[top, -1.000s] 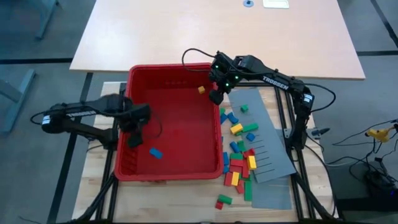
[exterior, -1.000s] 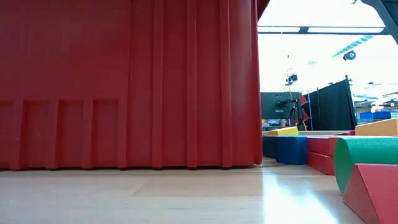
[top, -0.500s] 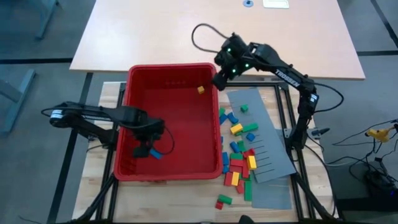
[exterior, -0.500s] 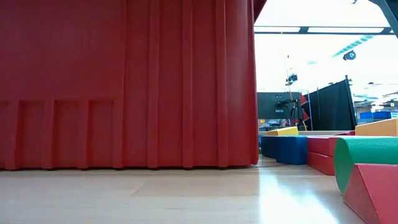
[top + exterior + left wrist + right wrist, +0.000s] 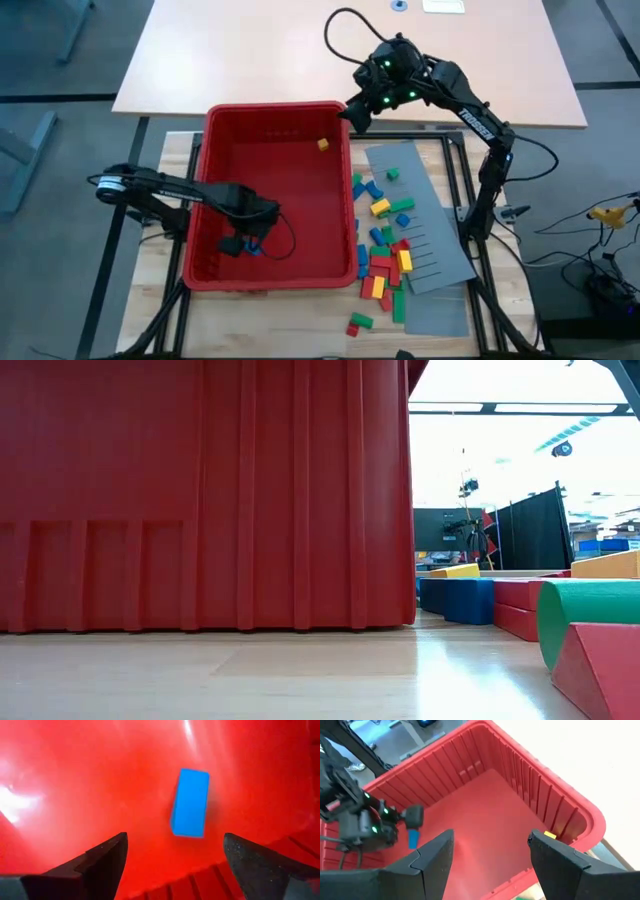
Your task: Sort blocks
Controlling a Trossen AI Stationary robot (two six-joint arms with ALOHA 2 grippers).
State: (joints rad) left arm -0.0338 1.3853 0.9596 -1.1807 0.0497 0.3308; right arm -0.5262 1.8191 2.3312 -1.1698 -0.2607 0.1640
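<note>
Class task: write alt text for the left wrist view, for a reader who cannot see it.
A small blue rectangular block lies on the glossy floor of the big red plastic bin. The left gripper hangs just above it, its two dark fingers spread open either side, not touching it.

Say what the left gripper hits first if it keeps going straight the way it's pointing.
Most likely the blue block: the left gripper is open, and the block lies ahead between its fingers on the red bin floor. Depth is unclear.
</note>
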